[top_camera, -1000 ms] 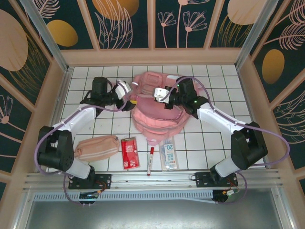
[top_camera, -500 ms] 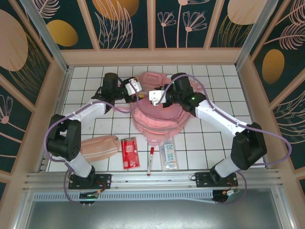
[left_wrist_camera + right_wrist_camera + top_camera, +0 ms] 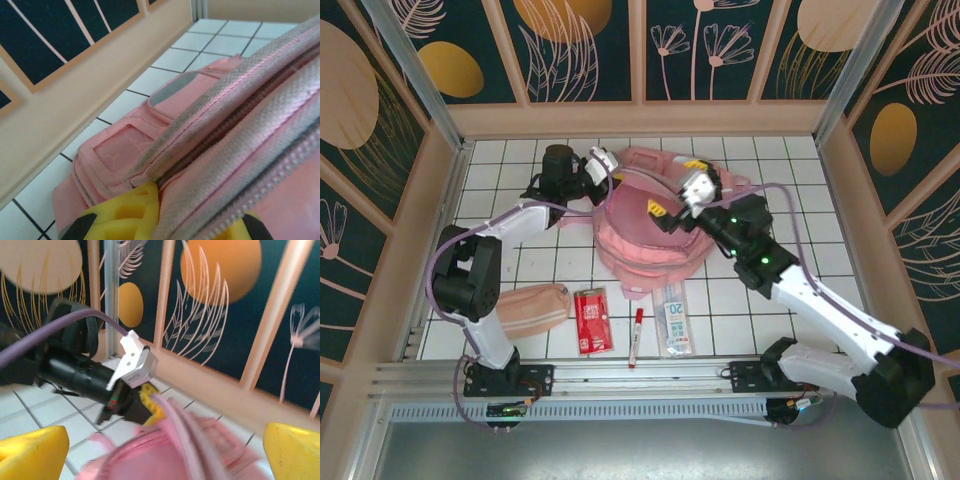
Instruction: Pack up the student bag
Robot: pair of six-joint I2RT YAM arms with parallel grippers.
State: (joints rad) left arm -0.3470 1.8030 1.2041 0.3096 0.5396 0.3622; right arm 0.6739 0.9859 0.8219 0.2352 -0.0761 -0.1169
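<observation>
Backing off wide open, the right gripper [image 3: 161,447] leaves the left gripper [image 3: 182,220] pinching the student bag [image 3: 650,232], still unpacked.

Black-and-white arms [image 3: 820,300], purple cables [image 3: 75,313] — yellow fingertips [image 3: 32,452]

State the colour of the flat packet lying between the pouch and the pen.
Red, with white markings. The packet shows best in the top external view.
</observation>
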